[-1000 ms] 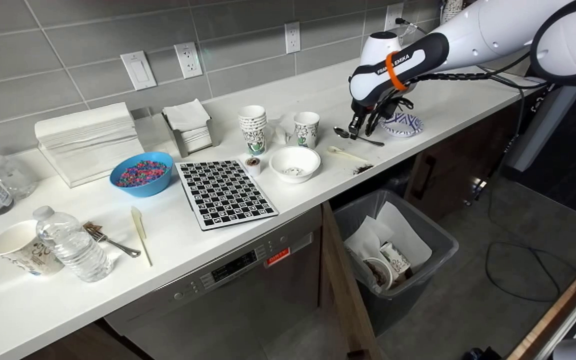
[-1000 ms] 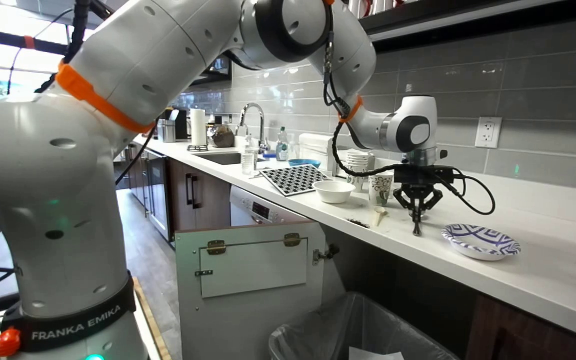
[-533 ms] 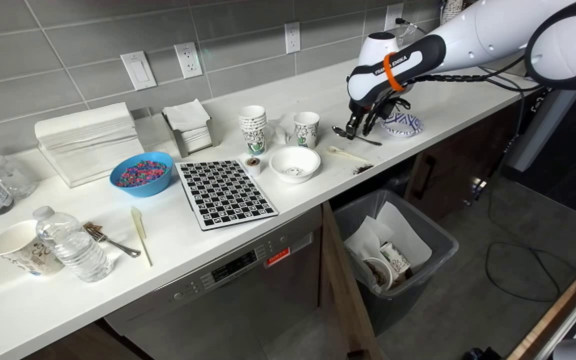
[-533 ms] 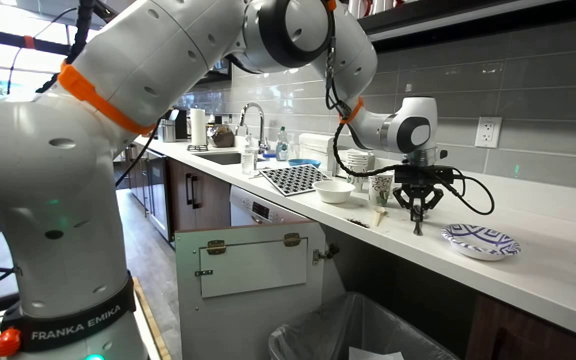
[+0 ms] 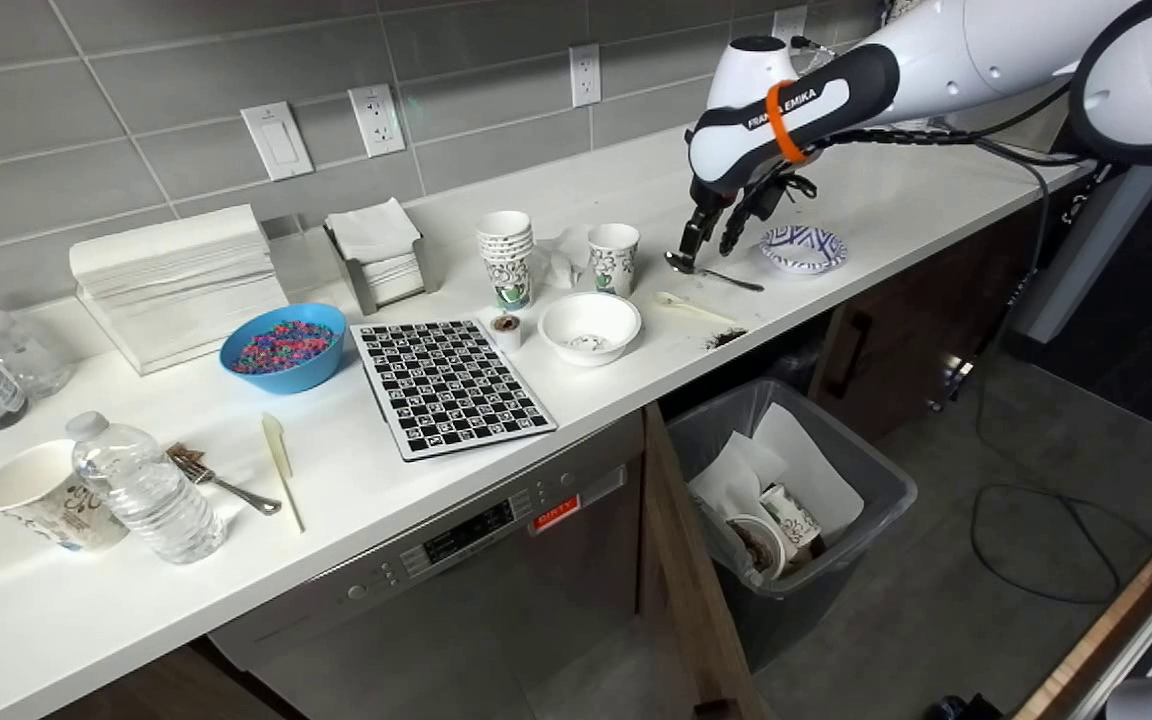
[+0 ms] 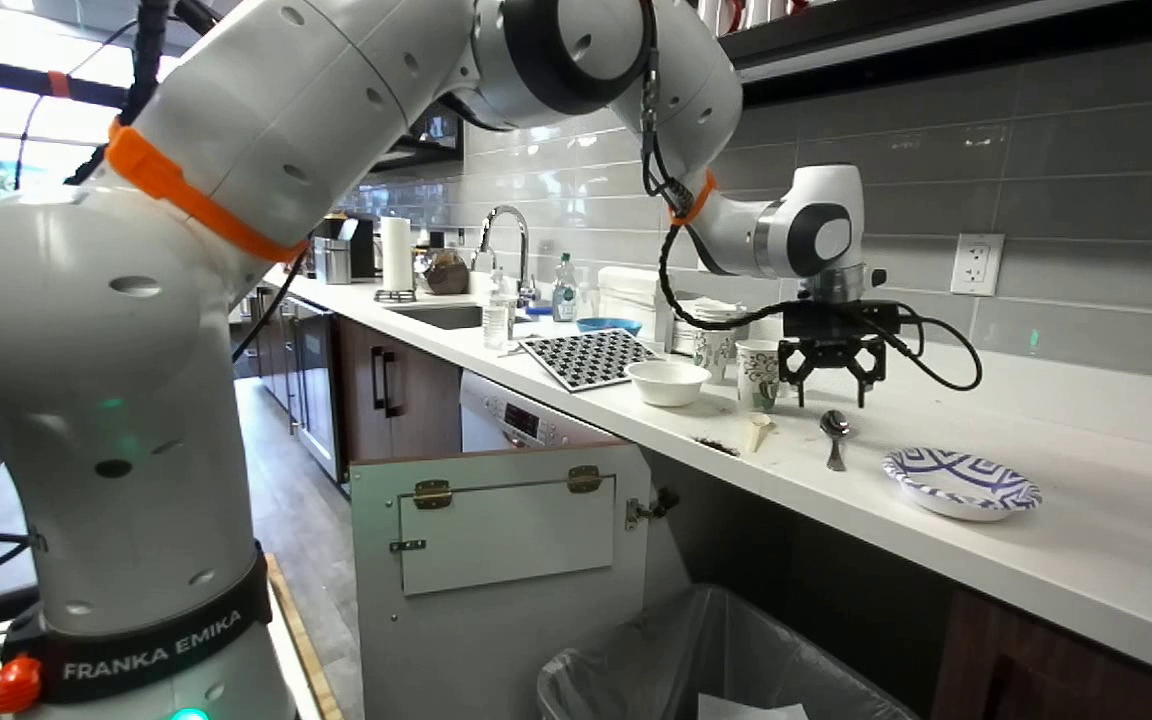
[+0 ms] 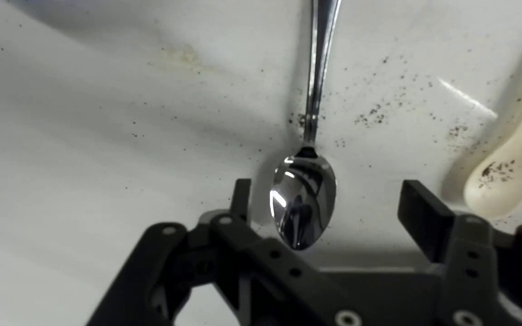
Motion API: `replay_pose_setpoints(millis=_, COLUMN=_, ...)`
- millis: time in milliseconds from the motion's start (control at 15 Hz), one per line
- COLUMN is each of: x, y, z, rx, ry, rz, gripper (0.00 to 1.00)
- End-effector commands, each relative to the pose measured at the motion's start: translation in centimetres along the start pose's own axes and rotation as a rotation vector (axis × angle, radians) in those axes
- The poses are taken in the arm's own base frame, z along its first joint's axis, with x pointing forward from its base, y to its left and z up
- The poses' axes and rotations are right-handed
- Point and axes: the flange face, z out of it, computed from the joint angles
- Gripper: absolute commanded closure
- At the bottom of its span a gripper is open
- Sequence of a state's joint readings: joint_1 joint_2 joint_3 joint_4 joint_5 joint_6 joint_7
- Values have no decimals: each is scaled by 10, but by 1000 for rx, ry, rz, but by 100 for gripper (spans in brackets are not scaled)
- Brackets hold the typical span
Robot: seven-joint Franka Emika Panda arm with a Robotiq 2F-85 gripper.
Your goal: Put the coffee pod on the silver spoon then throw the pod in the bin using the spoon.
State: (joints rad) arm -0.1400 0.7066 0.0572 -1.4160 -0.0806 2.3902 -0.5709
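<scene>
The black two-fingered gripper (image 6: 831, 400) has risen, spread wide and empty, the slim silver metal spoon (image 7: 304, 203) lying near, beneath it.

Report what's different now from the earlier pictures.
The gripper, earlier shut at the silver spoon, has opened and risen above it, seemingly letting it go. The spoon lies on the counter, barely shifted. The coffee pod, white bowl and bin stayed put.
</scene>
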Motion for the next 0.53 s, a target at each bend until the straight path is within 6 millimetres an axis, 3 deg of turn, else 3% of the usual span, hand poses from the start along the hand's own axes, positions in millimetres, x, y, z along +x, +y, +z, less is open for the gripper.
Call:
replay_pose_setpoints(millis=0, x=-6, y=-13, z=-37, rx=11, ry=-60, rz=3, gripper=0)
replay_pose_setpoints(millis=467, x=-30, y=-51, z=-97, rx=148, ry=-257, rz=-27, gripper=0)
